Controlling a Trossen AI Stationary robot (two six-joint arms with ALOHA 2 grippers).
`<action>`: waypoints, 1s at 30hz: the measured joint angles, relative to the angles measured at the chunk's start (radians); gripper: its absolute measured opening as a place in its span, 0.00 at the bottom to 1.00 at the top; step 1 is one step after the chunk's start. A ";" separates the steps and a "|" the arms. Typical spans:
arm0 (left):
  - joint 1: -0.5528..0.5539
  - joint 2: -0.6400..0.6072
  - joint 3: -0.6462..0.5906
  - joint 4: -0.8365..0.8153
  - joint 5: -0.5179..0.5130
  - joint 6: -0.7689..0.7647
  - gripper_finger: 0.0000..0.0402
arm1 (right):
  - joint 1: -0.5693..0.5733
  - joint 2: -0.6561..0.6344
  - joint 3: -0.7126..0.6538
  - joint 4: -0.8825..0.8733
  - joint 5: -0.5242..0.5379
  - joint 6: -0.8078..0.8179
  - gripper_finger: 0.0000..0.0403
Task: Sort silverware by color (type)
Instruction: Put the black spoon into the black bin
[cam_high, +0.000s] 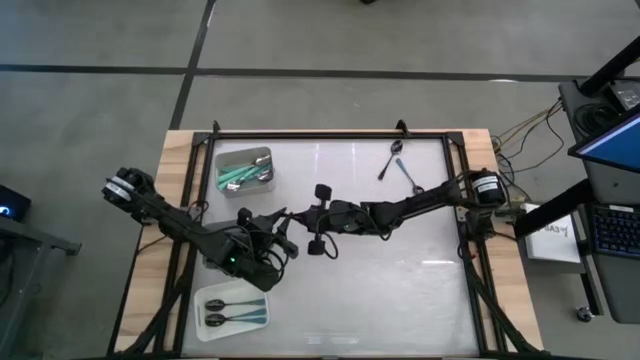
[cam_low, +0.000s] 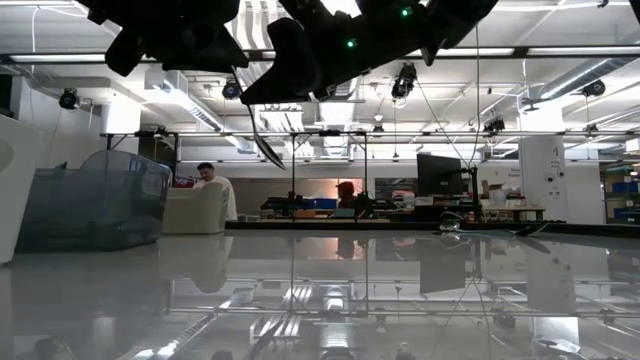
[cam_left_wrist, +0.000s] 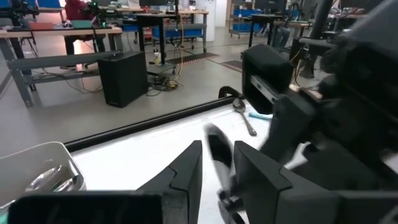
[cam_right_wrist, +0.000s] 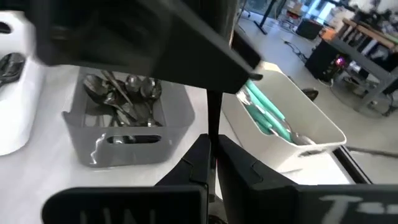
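mid-table, the right tool (cam_right_wrist: 211, 163) pinches a black-handled spoon (cam_right_wrist: 212, 118); the left tool (cam_left_wrist: 217, 171) stands spread around it.

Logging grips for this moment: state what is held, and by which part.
The right gripper pinches a black-handled spoon by its thin handle. The spoon also lies at the left gripper; whether that one grips it cannot be told.

1. 2 blue-handled spoons (cam_high: 228, 304) are counted in the white tray (cam_high: 262, 318).
2. 2 loose spoons (cam_high: 398, 165) are seen on the table (cam_high: 400, 290).
3. 3 trays are seen; teal spoons (cam_right_wrist: 264, 112) approx. several, exact no. can't be told.
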 joint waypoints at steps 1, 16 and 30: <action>0.001 0.000 0.000 0.000 0.000 0.007 0.19 | 0.004 0.000 0.000 0.000 0.000 -0.015 0.02; 0.004 -0.001 0.000 -0.003 -0.038 0.015 0.19 | 0.024 -0.003 0.010 0.023 0.138 -0.177 0.02; 0.004 -0.018 0.000 -0.001 -0.023 0.036 0.00 | 0.028 -0.004 0.010 0.041 0.209 -0.194 0.02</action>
